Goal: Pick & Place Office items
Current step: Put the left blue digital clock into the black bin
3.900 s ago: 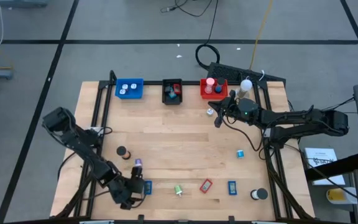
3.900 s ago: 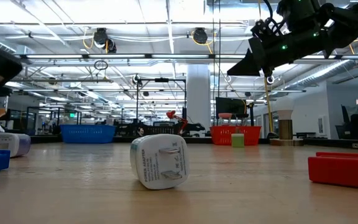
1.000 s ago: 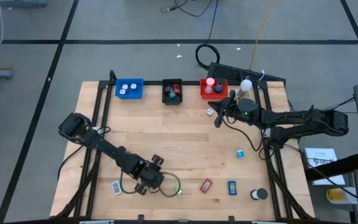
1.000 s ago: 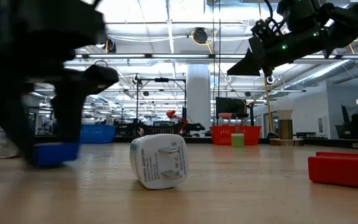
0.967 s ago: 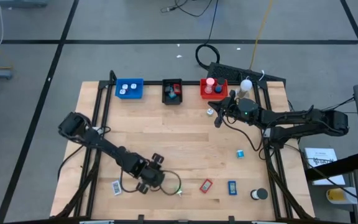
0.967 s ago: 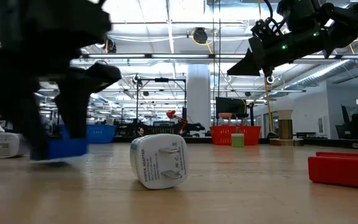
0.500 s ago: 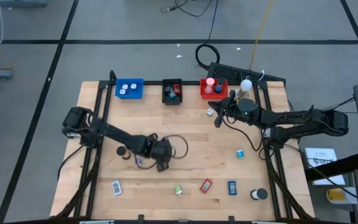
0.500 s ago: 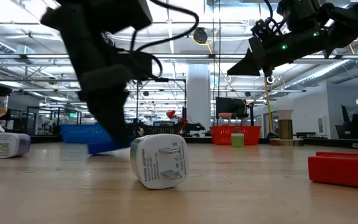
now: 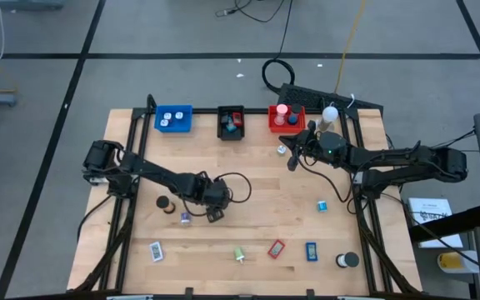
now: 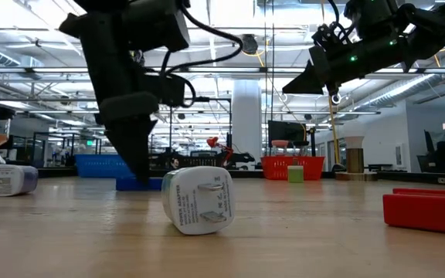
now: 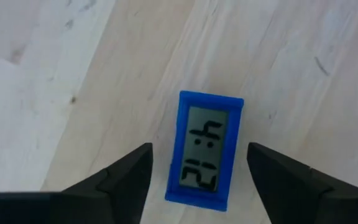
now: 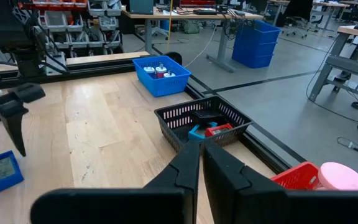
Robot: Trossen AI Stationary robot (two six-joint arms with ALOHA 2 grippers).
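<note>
A small blue digital clock (image 11: 207, 127) lies flat on the wooden table, display up, left of the table's middle. My left gripper (image 9: 214, 211) points down over it, open. Its fingers stand on either side of the clock with table showing in both gaps. The low view shows the clock (image 10: 132, 184) on the wood beside one finger. My right gripper (image 9: 291, 162) hangs shut and empty above the table near the red tray (image 9: 287, 122). A purple-and-white plug adapter and a black cylinder (image 9: 163, 202) stand left of the clock.
A blue tray (image 9: 173, 118), a black basket (image 9: 231, 122) and the red tray line the far edge, with a white ball-topped stand (image 9: 330, 114) beside them. Several small items lie along the near edge, among them a white adapter (image 10: 198, 199). A teal piece (image 9: 322, 205) sits at the right.
My left gripper has carried the blue clock from near the table's near edge toward the far edge and the middle, rolling as it went. The clock, lifted and tilted in the fingers before, now lies flat on the table, let go.
</note>
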